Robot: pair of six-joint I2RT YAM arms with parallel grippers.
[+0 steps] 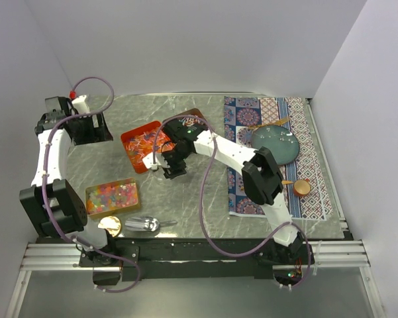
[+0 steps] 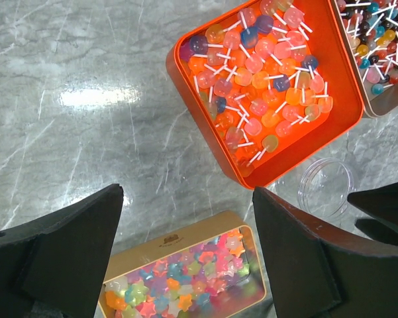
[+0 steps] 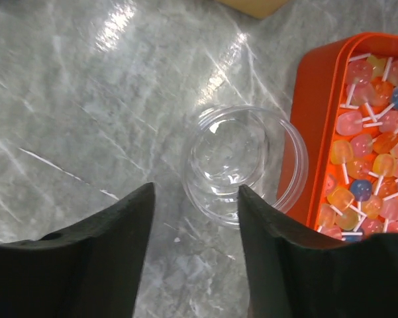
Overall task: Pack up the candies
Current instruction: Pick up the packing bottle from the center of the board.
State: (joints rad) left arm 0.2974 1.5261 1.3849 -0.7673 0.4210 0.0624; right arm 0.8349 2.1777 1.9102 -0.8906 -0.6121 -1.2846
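Lollipop candies (image 2: 258,79) fill an orange tray (image 1: 127,140), which also shows in the right wrist view (image 3: 303,126). Star-shaped multicoloured candies (image 2: 179,281) lie in a gold box (image 1: 112,197). More lollipops sit in a brown tray (image 2: 377,53) behind the orange one. A clear empty jar (image 3: 242,162) stands on the table against the orange tray's near side. My right gripper (image 3: 195,192) is open and empty just short of the jar; its right finger is near the rim. My left gripper (image 2: 187,195) is open and empty, held high at the far left (image 1: 93,129).
A silver scoop (image 1: 142,224) and a gold round piece (image 1: 109,225) lie near the front edge. A patterned mat (image 1: 251,109) at the right carries a teal plate (image 1: 276,144) and a small orange cup (image 1: 302,187). The right arm spans the table's middle.
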